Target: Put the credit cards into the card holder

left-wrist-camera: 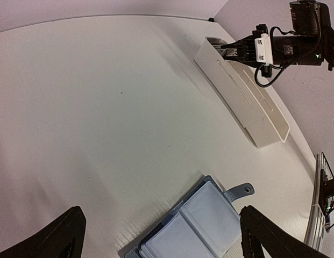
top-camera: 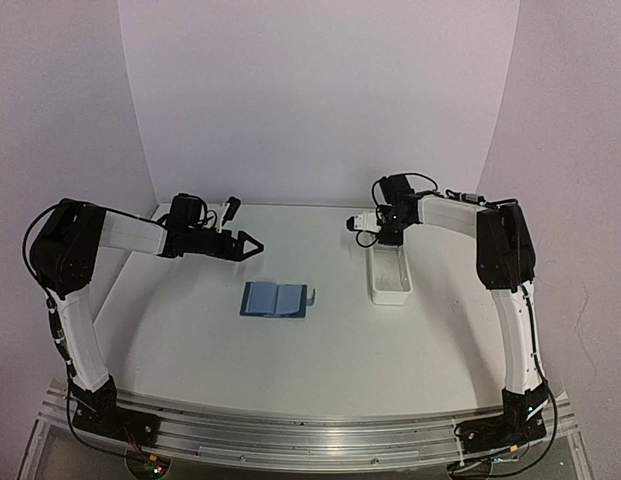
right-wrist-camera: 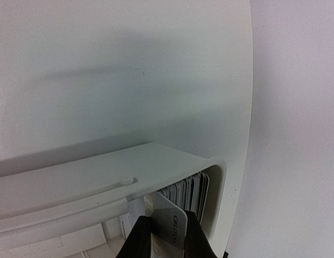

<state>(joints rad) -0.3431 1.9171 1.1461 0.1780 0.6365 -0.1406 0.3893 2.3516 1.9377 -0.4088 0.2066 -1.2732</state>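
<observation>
1. Top external: left gripper, wide open and empty, hovers beside the card holder.
2. Left wrist: that holder lies open, flat, just beneath.
3. Right wrist: right gripper straddles a grey card within the tray; likely light, stiff, slick.

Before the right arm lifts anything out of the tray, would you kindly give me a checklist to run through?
1. Card holder lying open on the table: ok.
2. Left gripper open, off the card holder: ok.
3. Right gripper straddling a grey card at the tray's far end: ok.
4. Grip on that card firm: cannot tell.
5. Only one card caught, none from the stack: cannot tell.
</observation>
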